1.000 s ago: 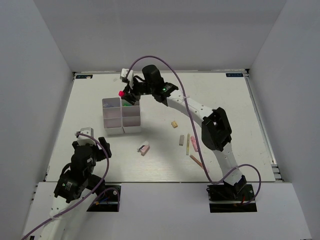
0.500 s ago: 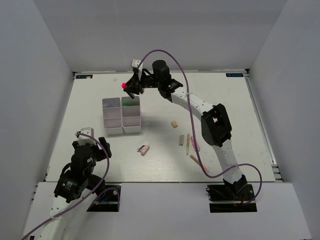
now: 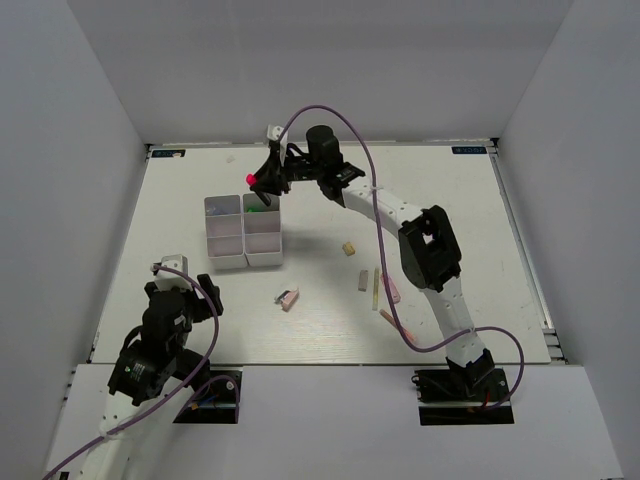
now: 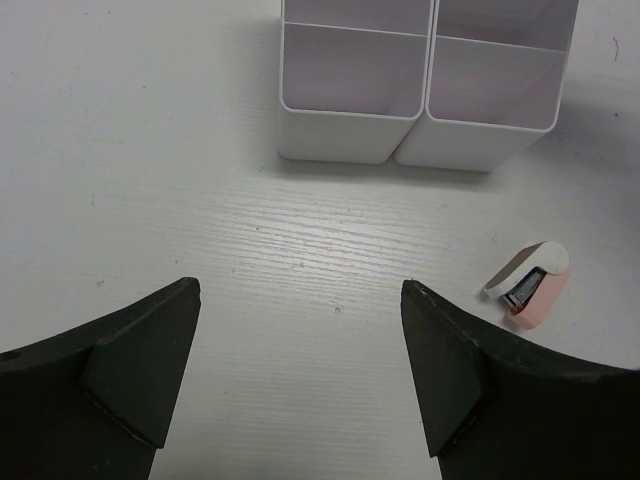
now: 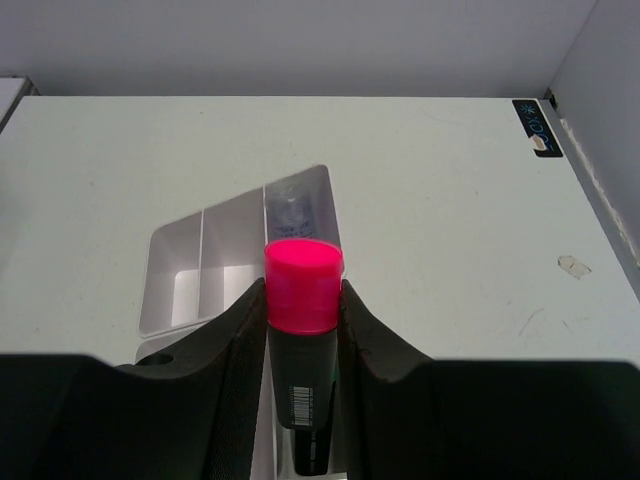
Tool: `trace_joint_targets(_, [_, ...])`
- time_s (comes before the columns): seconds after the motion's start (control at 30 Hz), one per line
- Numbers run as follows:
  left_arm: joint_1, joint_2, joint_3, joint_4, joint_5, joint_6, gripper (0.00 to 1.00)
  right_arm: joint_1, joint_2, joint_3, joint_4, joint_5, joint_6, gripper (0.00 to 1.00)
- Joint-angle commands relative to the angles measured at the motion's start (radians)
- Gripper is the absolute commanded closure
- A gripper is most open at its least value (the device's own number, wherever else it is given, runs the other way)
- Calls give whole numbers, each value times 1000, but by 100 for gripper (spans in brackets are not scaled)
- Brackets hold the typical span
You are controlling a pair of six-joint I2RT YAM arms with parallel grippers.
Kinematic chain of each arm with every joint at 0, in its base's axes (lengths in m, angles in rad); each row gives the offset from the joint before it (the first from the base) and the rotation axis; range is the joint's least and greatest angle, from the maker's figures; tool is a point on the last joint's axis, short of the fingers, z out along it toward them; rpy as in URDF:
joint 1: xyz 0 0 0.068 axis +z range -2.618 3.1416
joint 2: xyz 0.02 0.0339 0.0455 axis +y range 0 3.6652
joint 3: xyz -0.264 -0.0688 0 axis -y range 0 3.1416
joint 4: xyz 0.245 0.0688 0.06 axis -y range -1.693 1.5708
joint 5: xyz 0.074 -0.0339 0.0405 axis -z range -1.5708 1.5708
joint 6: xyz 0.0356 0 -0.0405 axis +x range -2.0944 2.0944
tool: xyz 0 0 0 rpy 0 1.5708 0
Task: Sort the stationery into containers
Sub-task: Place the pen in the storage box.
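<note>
L hand (image 4: 298,300) fwd: bare table (image 4: 150,150) | then tray (image 4: 350,135) wall | R: pink stapler (image 4: 530,285)

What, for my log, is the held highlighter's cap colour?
Bright pink, topping the highlighter; clearest in the right wrist view.

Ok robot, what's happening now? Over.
Right gripper shut on pink highlighter, up by far end of tray. Left gripper open, empty, near the tray. Nothing blocking the tray.

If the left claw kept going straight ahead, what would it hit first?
Most likely the near wall of the white box, ahead of the open left gripper, though its downward tilt is unclear.
</note>
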Motion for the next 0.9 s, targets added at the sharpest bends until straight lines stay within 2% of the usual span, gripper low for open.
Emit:
trace_joint_targets(0.0, [2,5,-8,10,-1,5,9,3,18,-3,37,-24,-55,100])
trace_joint_targets(0.37, [1,0,-8,13,-1,5,9,2,40,-5,-9,26,-146,100])
trace_joint_targets(0.43, [-1,5,-10,11,-6,8,9,0,37,-6,-14,26,-144,88])
trace_joint_targets(0.47, [0,5,-13,11,-9,8,9,0,37,-9,-27,23,-146,72])
trace_joint_targets(0.57, [1,5,-14,13,-3,14,7,2,17,-9,-46,14,-136,40])
trace_joint_targets(0.63, [-1,9,-16,19,6,17,7,0,-9,-9,-52,3,-113,37])
trace_joint_targets(0.7, [0,11,-19,23,18,25,6,0,-37,-9,-69,-8,-84,27])
trace_joint_targets(0.77, [2,17,-30,43,46,33,7,0,-69,-18,-108,-15,-87,27])
trace_joint_targets(0.83, [2,25,-36,56,69,36,14,-1,-119,-27,-179,-11,-84,28])
trace_joint_targets(0.87, [-1,29,-44,75,106,46,28,-7,-180,-28,-210,-6,-67,32])
